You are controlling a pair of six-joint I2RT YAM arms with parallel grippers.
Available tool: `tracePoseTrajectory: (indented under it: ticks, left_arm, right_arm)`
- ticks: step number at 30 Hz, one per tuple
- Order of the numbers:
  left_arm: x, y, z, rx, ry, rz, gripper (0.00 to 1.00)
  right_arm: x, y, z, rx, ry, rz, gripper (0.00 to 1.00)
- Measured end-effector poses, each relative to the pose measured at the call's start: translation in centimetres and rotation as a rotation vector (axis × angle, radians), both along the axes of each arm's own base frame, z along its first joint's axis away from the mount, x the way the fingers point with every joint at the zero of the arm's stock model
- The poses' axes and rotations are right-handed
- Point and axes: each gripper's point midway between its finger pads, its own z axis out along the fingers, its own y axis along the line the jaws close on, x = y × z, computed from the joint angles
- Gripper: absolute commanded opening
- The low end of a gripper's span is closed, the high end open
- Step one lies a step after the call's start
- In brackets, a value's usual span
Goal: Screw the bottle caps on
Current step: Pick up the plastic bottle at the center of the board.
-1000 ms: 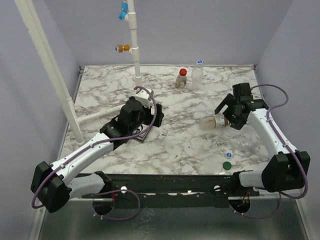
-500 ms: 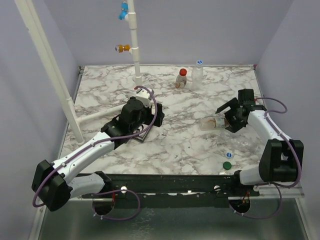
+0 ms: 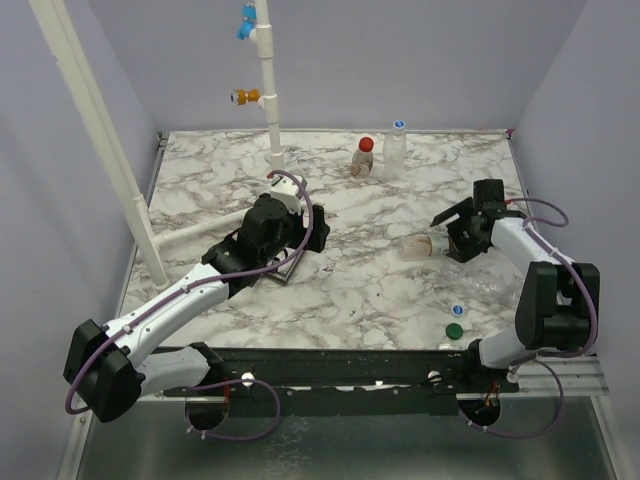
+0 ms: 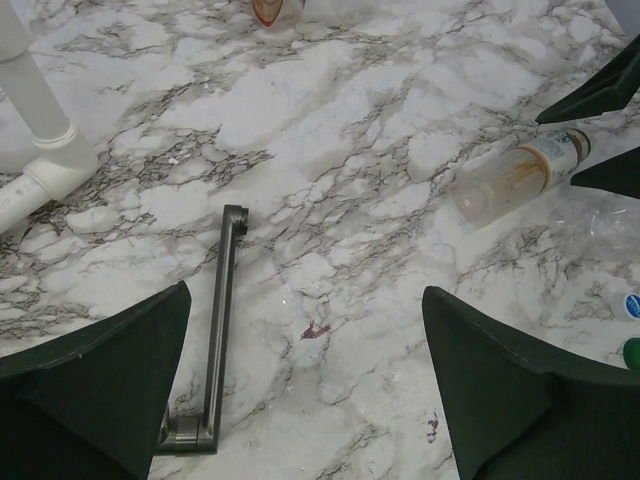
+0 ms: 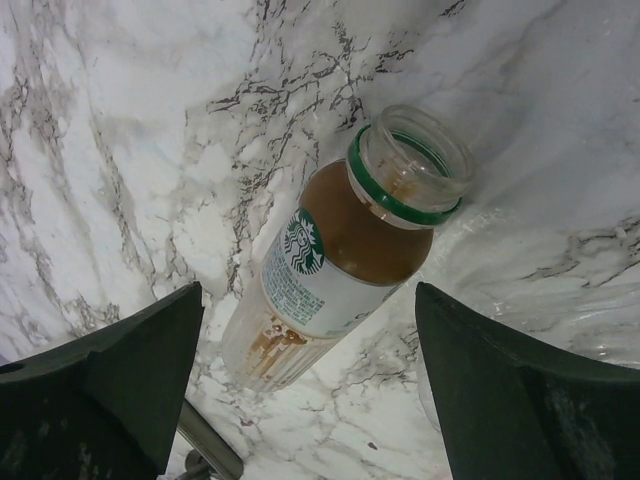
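A clear bottle with a brown-and-white label (image 5: 330, 270) lies on its side, uncapped, a green ring at its mouth (image 5: 412, 165). It also shows in the top view (image 3: 422, 247) and the left wrist view (image 4: 515, 175). My right gripper (image 5: 310, 290) (image 3: 450, 237) is open, a finger on each side of this bottle, not touching it. My left gripper (image 4: 305, 330) (image 3: 303, 243) is open and empty over bare marble. A green cap (image 3: 454, 330) and a white-and-blue cap (image 3: 458, 310) lie near the front edge. A red-capped bottle (image 3: 364, 158) and a white-and-blue-capped bottle (image 3: 397, 148) stand at the back.
A metal bracket (image 4: 222, 320) lies flat beside my left finger. A white pipe with orange and blue fittings (image 3: 267, 90) rises at the back left, its base (image 4: 45, 165) on the table. A crumpled clear bottle (image 4: 600, 228) lies right of the labelled one.
My right arm has folded in and its gripper has swung to close around the lying bottle from the right. The left arm has not moved.
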Motion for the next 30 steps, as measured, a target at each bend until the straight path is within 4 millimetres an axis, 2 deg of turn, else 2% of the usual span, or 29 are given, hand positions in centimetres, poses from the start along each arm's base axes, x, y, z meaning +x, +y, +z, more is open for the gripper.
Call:
tracePoseTrajectory:
  ticks: [6, 14, 16, 19, 22, 25, 30]
  left_arm:
    - [0.1, -0.1, -0.2, -0.025, 0.023, 0.017, 0.99]
    - [0.3, -0.7, -0.7, -0.045, 0.059, 0.019, 0.99]
    - [0.4, -1.1, -0.8, -0.054, 0.073, 0.013, 0.99]
    - [0.5, -1.5, -1.0, -0.062, 0.091, 0.007, 0.99]
    - [0.6, -2.0, -1.3, -0.069, 0.109, -0.008, 0.99]
    - [0.4, -3.0, -1.4, -0.079, 0.134, -0.052, 0.99]
    - [0.4, -5.0, -1.3, -0.101, 0.171, -0.13, 0.99]
  right_arm:
    - [0.5, 0.0, -0.6, 0.0, -0.001, 0.001, 0.72]
    - [0.8, -0.1, -1.9, -0.014, 0.017, 0.027, 0.66]
    - [0.8, -0.1, -2.1, -0.017, 0.017, 0.034, 0.65]
    - [1.1, -0.2, -2.4, -0.028, 0.014, 0.054, 0.58]
    - [1.6, -0.2, -2.5, -0.038, 0.005, 0.079, 0.43]
    - [2.2, -0.3, -2.5, -0.052, -0.016, 0.107, 0.36]
    - [2.8, 0.1, -2.0, -0.055, -0.059, 0.17, 0.34]
